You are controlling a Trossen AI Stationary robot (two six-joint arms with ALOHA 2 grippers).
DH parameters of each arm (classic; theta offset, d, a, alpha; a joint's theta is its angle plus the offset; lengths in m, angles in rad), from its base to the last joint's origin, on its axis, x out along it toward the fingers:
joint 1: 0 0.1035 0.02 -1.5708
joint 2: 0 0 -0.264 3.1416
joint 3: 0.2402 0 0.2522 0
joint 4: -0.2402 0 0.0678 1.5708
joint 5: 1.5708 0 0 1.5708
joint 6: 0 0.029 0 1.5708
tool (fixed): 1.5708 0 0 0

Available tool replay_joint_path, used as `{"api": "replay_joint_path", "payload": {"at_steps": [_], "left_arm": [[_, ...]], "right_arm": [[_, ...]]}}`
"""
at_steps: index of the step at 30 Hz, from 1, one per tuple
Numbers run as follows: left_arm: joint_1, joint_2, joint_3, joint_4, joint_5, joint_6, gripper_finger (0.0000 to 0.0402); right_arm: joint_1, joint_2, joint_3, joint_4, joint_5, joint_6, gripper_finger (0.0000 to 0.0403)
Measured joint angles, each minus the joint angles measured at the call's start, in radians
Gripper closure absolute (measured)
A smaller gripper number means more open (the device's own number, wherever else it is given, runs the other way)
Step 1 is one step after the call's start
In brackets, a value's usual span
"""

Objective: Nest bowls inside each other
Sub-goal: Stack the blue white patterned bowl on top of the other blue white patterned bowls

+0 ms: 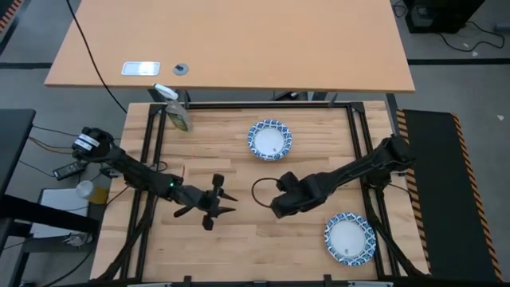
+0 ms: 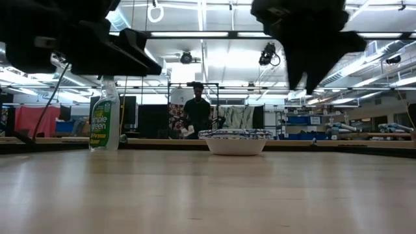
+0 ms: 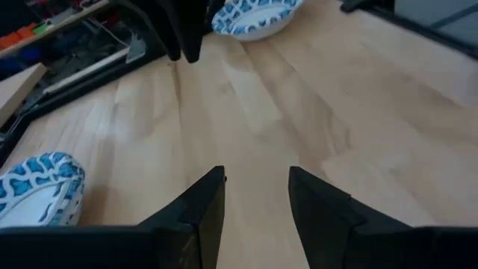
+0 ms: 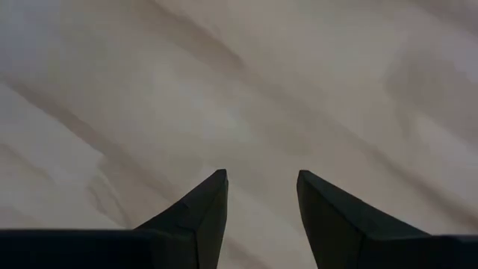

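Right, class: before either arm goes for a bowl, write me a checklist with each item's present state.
1. Left gripper open, nothing between the fingers: ok.
2. Right gripper open, nothing held: ok.
3. Far bowl upright on the table: ok.
4. Near bowl beside the right arm, untouched: ok.
5. Bowls nested: not ok, they sit apart.
6. Spray bottle clear of the bowls: ok.
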Motion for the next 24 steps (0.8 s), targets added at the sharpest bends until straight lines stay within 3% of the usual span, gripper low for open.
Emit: {"api": "replay_joint_path", "payload": {"at_steps": [6,14,24], "left_arm": [[-0.05,0.0,0.001,0.024,0.0,-0.033,0.0251],[-0.124,0.0,0.001,0.041,0.0,-0.096,0.0251],[-0.168,0.0,0.001,0.057,0.0,-0.105,0.0251]], "right_arm": [[0.018,0.066,0.074,-0.199,-0.12,0.136,0.0232],[0.086,0.056,0.068,-0.201,-0.156,0.275,0.0233],[0.274,0.061,0.068,-0.189,-0.234,0.575,0.0234]]}}
